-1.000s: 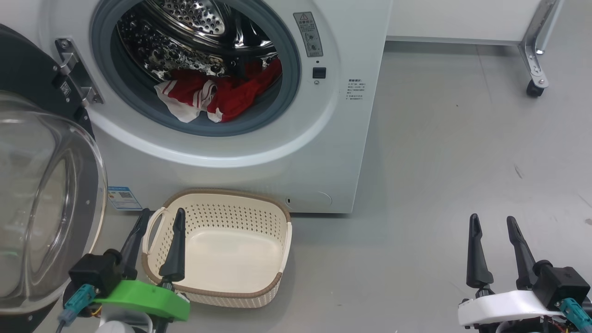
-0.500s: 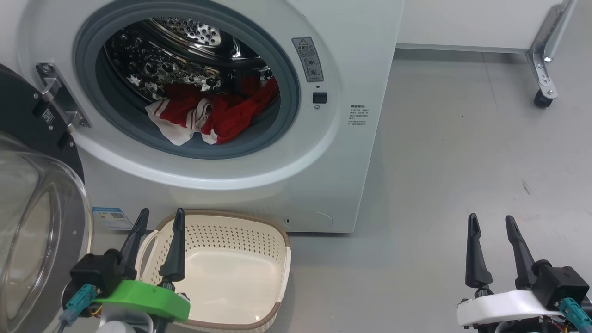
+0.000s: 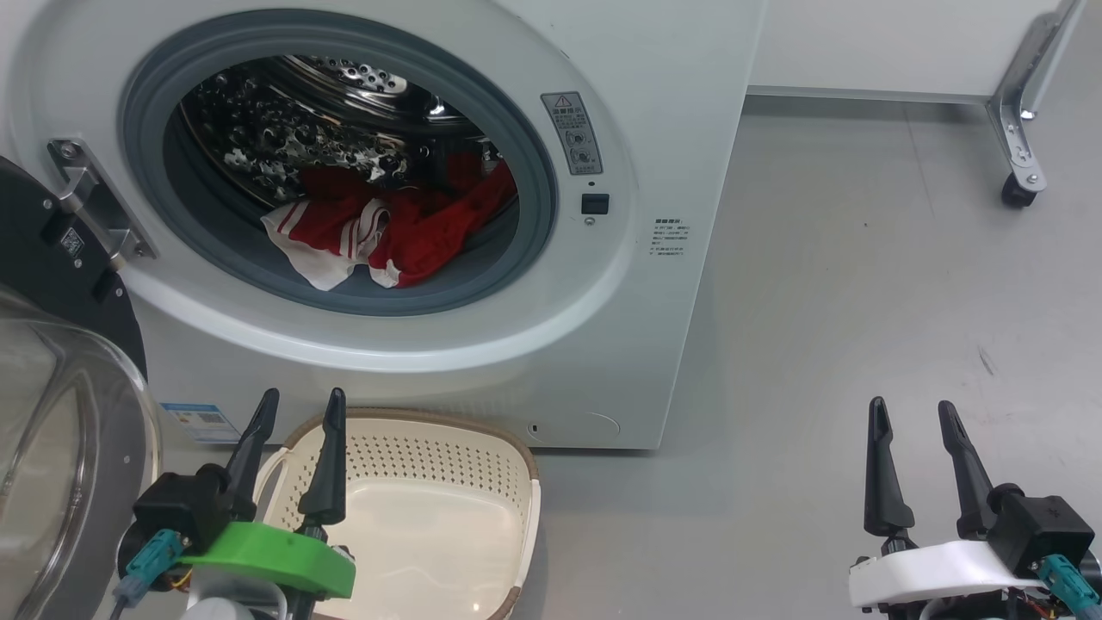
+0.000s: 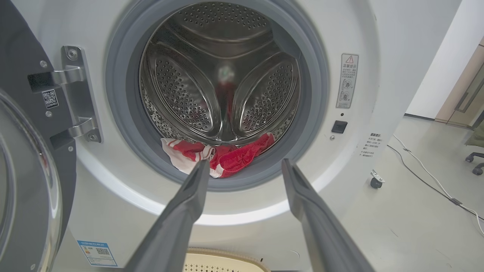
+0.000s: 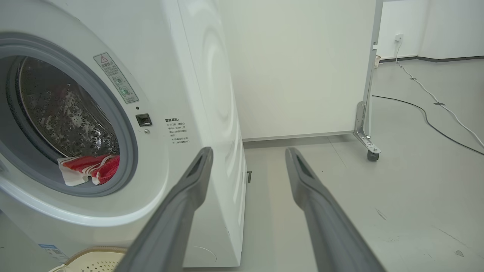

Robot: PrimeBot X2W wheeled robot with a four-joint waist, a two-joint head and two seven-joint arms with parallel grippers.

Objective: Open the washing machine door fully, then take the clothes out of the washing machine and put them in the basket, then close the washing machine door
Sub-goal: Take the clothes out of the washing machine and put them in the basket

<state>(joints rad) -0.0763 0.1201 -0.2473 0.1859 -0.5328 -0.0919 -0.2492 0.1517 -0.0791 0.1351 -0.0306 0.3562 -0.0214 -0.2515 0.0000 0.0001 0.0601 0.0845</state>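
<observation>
While both pairs of my fingers stood spread and empty, the parts ran from left to right as follows.

Washing machine door [image 3: 69,430]: swung wide on its hinge [image 3: 86,207], its glass bowl just left of my left gripper [image 3: 303,394]. I judged the opening step done.

Basket [image 3: 448,461]: empty, on the floor [image 3: 861,301] just beyond and under my left fingertips, close against the foot of the washing machine [image 3: 654,129].

Clothes [image 3: 405,232]: a red heap with white trim, above and ahead of my left fingers. It lay at the front of the drum [image 3: 258,129], with one white-edged fold draped on the grey gasket [image 3: 516,275].

The step in hand, as I judged it, was the first pick. It would go best by raising the left fingers over the gasket lip and closing on the bunched red middle rather than the loose white hem. The cloth should then be lifted clear of the rubber before coming down to the basket. Likely hindrances were the door close on the left, crowding the arm, and cloth snagging on the gasket.

Right gripper [image 3: 911,403]: low over bare floor, well right of the machine, with nothing between its fingers.

Wheeled frame [image 3: 1020,129]: far beyond the right fingers, out of the way.
</observation>
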